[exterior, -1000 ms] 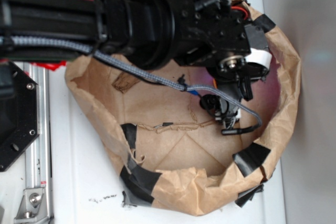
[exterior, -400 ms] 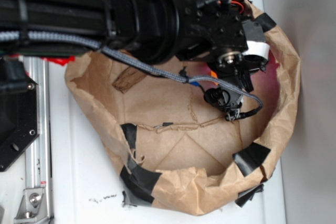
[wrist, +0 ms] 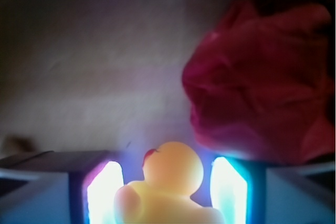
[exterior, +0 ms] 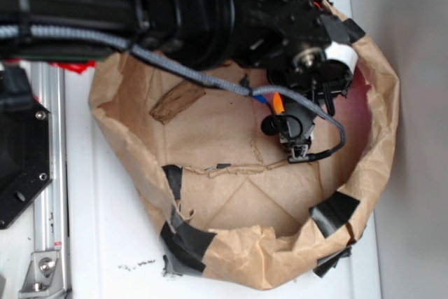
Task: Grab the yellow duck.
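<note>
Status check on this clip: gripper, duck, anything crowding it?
Gripper open, pads either side of the yellow duck, contact unclear. Duck upright between them. Red paper wad close on the right, not between the pads.

Compared with the earlier exterior views, the black robot arm has shifted toward the frame's top, uncovering more of the brown paper basin's floor. The pincer has moved left and slightly up, and an orange patch now shows beside it.

The yellow duck looked smooth glossy rubber; the red wad crumpled paper; the brown bag matt, creased paper.
</note>
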Available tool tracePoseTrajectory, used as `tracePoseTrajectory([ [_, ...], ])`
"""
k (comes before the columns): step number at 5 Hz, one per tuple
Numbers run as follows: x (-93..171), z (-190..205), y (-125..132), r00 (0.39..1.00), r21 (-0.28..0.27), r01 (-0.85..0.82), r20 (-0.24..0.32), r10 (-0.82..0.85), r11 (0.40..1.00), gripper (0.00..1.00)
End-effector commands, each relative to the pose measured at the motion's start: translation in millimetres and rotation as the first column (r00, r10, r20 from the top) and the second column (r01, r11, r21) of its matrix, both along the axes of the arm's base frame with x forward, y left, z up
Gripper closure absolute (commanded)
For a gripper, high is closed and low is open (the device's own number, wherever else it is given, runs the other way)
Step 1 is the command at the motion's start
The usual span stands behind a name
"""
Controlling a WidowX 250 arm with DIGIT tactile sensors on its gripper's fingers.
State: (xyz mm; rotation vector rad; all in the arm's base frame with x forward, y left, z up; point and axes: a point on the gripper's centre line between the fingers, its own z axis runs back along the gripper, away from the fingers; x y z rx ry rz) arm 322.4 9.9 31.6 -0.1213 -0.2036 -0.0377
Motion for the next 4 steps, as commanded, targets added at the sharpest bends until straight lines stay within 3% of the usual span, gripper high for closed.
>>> tracePoseTrajectory([
  [1,-31.7,81.4,1.7,0.974,0.126,0.225,-0.009,-0.226,0.966,1.00],
  [2,-48.6,98.5,-1.8,0.956,0.188,0.284,-0.131,-0.263,0.940,1.00],
  [3,-53.8,104.1,-6.3,0.945,0.167,0.300,-0.184,-0.269,0.939,1.00],
  [4,-59.0,110.8,-14.1,0.948,0.163,0.301,-0.159,-0.276,0.940,1.00],
])
